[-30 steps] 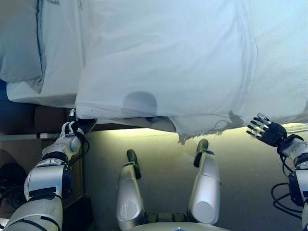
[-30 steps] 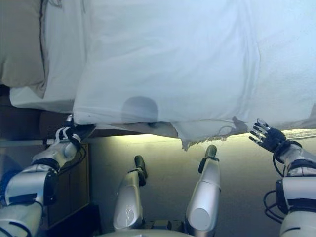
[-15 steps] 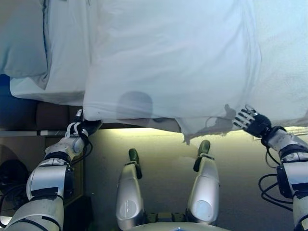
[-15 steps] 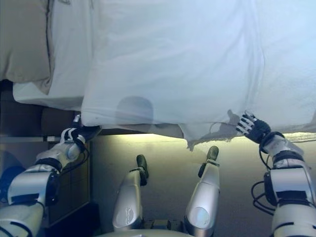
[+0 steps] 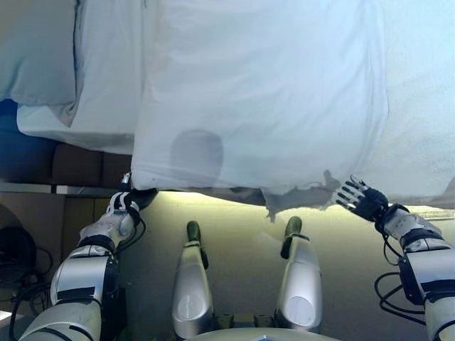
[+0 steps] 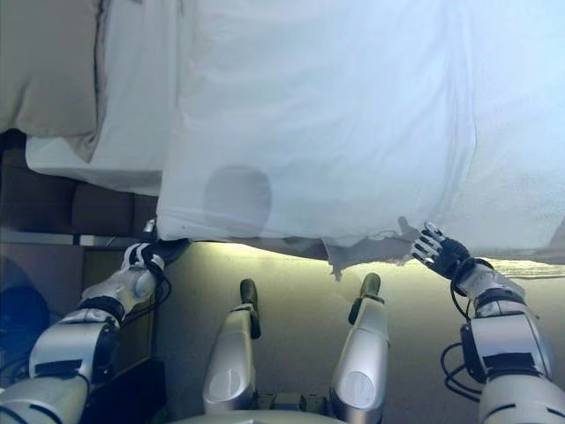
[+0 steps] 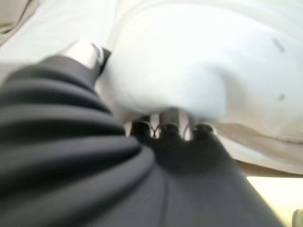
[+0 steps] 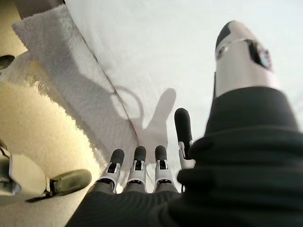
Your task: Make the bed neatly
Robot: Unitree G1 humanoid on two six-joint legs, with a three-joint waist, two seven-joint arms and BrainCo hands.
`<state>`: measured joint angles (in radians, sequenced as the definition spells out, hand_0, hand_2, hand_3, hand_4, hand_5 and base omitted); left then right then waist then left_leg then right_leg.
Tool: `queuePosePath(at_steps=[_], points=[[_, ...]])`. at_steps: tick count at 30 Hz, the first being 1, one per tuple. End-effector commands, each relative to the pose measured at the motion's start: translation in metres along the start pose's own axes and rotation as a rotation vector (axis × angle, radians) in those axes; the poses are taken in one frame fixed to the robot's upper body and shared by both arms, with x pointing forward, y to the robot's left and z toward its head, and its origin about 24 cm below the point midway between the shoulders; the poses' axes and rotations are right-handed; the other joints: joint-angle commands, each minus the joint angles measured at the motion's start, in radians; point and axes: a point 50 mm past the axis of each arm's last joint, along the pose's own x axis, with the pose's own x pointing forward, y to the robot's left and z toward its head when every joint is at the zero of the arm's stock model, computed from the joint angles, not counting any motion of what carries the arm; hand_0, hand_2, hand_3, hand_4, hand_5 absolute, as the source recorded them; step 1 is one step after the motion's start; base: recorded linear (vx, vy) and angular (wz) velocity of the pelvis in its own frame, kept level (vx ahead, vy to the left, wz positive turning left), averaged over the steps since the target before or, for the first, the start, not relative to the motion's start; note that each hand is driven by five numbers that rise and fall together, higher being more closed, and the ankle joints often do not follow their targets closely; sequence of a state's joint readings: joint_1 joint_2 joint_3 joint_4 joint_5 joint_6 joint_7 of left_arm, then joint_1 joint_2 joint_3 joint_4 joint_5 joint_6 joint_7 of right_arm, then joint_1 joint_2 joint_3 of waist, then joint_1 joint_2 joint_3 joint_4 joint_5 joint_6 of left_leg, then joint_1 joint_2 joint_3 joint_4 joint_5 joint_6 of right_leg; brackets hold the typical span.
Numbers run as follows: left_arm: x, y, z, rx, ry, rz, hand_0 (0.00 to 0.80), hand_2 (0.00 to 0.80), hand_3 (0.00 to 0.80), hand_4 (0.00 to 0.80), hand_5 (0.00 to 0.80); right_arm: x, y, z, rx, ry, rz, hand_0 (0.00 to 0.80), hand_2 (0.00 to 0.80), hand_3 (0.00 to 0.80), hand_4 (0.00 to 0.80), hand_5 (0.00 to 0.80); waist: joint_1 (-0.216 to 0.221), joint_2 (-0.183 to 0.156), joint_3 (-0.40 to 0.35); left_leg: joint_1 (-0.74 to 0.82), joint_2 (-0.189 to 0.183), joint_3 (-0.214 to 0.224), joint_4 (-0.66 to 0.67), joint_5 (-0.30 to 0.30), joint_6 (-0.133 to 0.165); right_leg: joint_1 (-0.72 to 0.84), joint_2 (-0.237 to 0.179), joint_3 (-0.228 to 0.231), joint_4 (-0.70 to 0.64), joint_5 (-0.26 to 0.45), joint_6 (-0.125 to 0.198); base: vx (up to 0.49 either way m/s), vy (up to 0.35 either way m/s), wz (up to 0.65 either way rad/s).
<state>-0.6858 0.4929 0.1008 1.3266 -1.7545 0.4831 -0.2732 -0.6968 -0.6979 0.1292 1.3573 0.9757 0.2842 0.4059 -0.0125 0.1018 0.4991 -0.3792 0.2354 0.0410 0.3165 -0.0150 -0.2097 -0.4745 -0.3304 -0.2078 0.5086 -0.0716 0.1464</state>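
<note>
Your right hand (image 5: 361,199) has swung in from beside the bed to the duvet's (image 5: 263,92) hanging edge, fingers spread, gripping nothing yet. Your left hand (image 5: 126,204) stays curled on the duvet's near corner, ready for pulling it straight.

A pale beige carpet (image 5: 234,213) covers the floor. It is brightly lit in a band along its far side and dimmer toward the near side. At the carpet's left edge stands a brown wooden cabinet (image 5: 43,220) with a light strip along its top edge. Just beyond that top edge runs a dark brown padded panel (image 5: 78,165), split by upright seams. A dark rounded object (image 5: 13,249) sits at the cabinet's near left; what it is cannot be made out.
</note>
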Motion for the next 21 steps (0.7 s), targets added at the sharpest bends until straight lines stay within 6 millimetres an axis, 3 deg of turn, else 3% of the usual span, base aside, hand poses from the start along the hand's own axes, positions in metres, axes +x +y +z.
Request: queuePosePath(at_steps=[1, 12, 21], points=[[-0.042, -0.022, 0.091, 0.027, -0.367, -0.007, 0.8, 0.8, 0.8, 0.8, 0.8, 0.001, -0.003, -0.01, 0.053, 0.001, -0.025, 0.0, 0.0, 0.0, 0.0, 0.0, 0.037, -0.042, -0.043, -0.048, -0.105, 0.077, 0.027, -0.028, 0.123, -0.015, 0.051, 0.017, 0.01, -0.037, -0.031, -0.052, 0.115, 0.24], [-0.052, -0.025, 0.104, 0.012, -0.42, -0.014, 0.8, 0.8, 0.8, 0.8, 0.8, -0.004, -0.008, 0.005, 0.011, -0.012, -0.039, 0.0, 0.0, 0.0, 0.0, 0.0, 0.031, -0.029, -0.02, -0.102, -0.123, 0.117, 0.109, -0.071, 0.147, -0.079, 0.016, 0.056, 0.048, -0.014, -0.018, -0.032, 0.182, 0.08], [-0.061, -0.057, 0.123, 0.061, -0.468, -0.089, 0.8, 0.8, 0.8, 0.8, 0.8, -0.011, -0.014, 0.02, -0.023, -0.047, -0.045, 0.0, 0.0, 0.0, 0.0, 0.0, 0.036, -0.03, -0.015, -0.106, -0.13, 0.136, 0.122, -0.084, 0.157, -0.071, -0.006, 0.063, 0.008, 0.033, -0.011, -0.028, 0.135, 0.0]])
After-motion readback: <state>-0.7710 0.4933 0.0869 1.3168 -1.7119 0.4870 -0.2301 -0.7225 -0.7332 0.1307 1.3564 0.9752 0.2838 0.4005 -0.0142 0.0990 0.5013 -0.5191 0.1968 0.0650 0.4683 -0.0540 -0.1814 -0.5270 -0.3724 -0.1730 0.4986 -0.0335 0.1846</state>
